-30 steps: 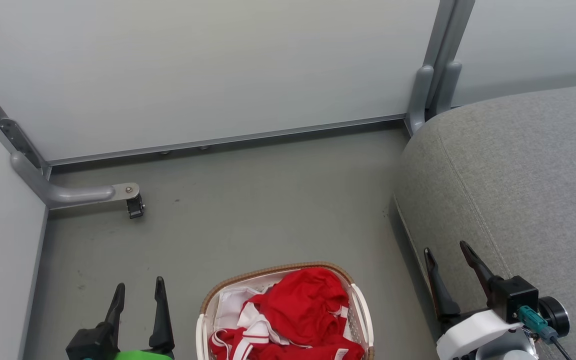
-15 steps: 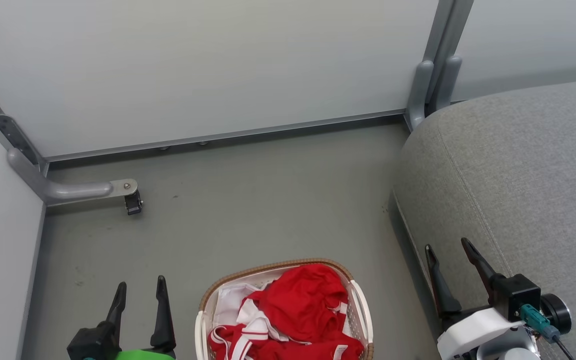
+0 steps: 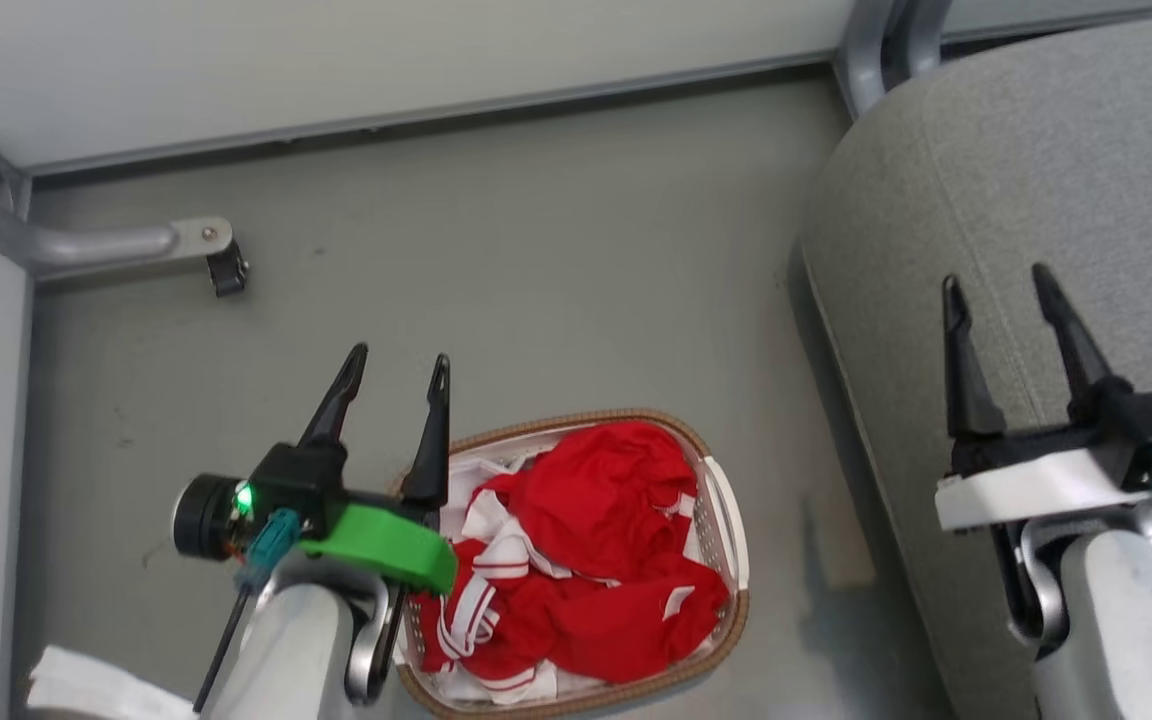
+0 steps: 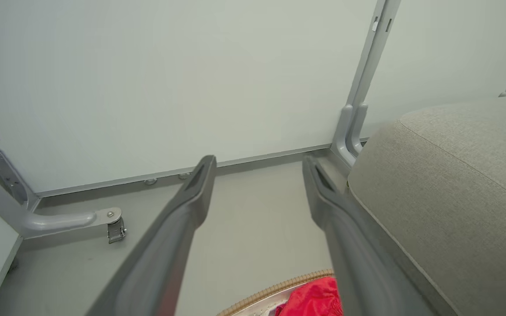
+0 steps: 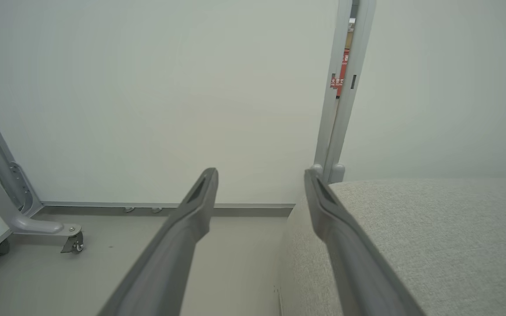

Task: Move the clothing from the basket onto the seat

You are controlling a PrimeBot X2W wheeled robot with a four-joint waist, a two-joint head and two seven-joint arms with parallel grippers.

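Clothing (image 3: 616, 480) in basket (image 3: 724, 512), left of seat (image 3: 1036, 180)

There is one basket (image 3: 576, 416) at near centre, holding one heap of red clothing (image 3: 596, 500); the number of pieces in it cannot be told. One grey seat (image 3: 1036, 180) stands on the right. There are two grippers, the left gripper (image 3: 401, 355) and the right gripper (image 3: 996, 276), each with two fingers (image 3: 966, 400). One caster (image 3: 227, 272) is at far left.

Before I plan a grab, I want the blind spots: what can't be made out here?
- Head view: left wall of the brown-rimmed white plastic basket, behind the left gripper.
- Head view: count of the red white-striped jersey garments, bunched together.
- Left wrist view: most of the basket, cut by the bottom edge.
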